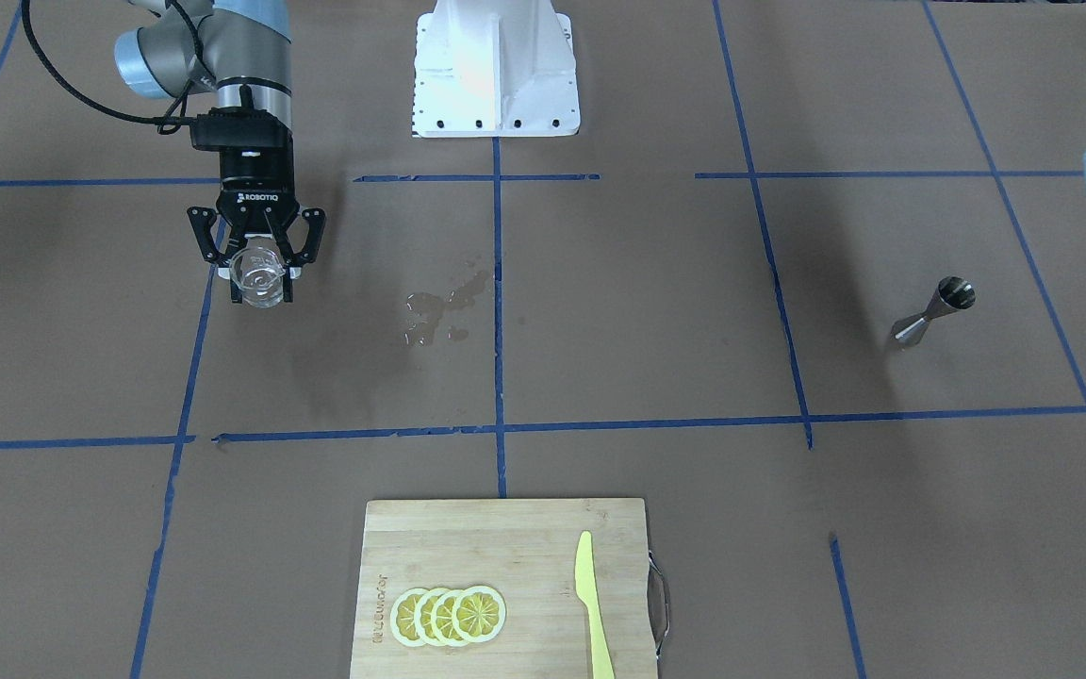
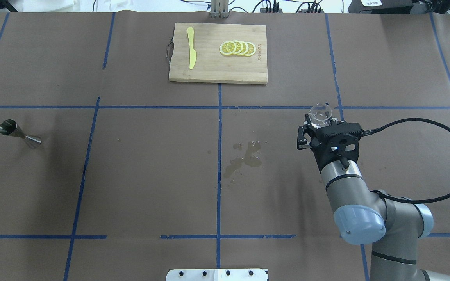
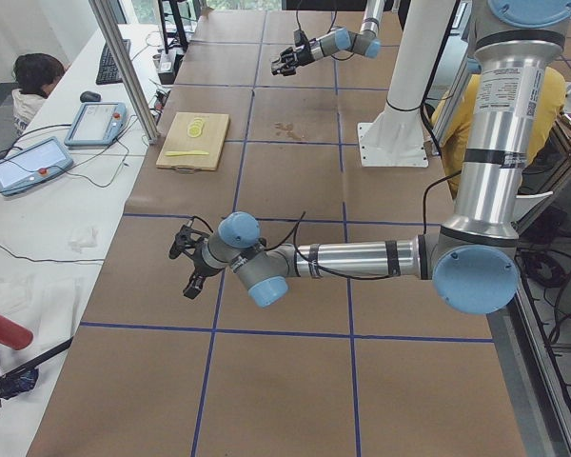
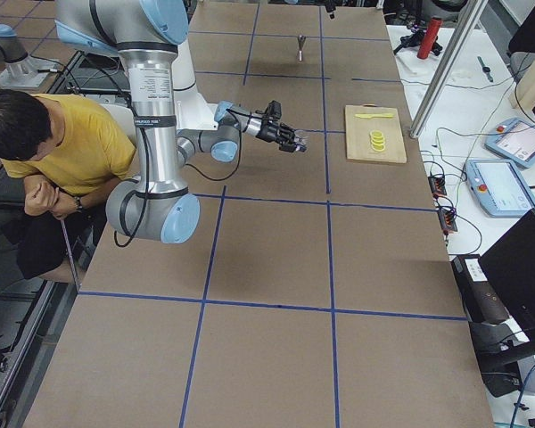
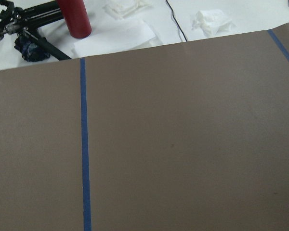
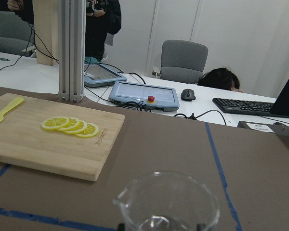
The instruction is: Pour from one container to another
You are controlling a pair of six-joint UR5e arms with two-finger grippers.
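Right pincer (image 1: 260, 285) outstretched around cup (image 2: 320, 114) (upright)

White wall (image 6: 241, 29), grey chair (image 6: 184, 60), white desk (image 6: 24, 72)

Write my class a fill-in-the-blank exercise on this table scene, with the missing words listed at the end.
The glass cup is gripped by the robot's ____ gripper.
The knife on the cutting board is ____ in colour.
The lemon slices on the board number ____.
Missing words: right; yellow; four.
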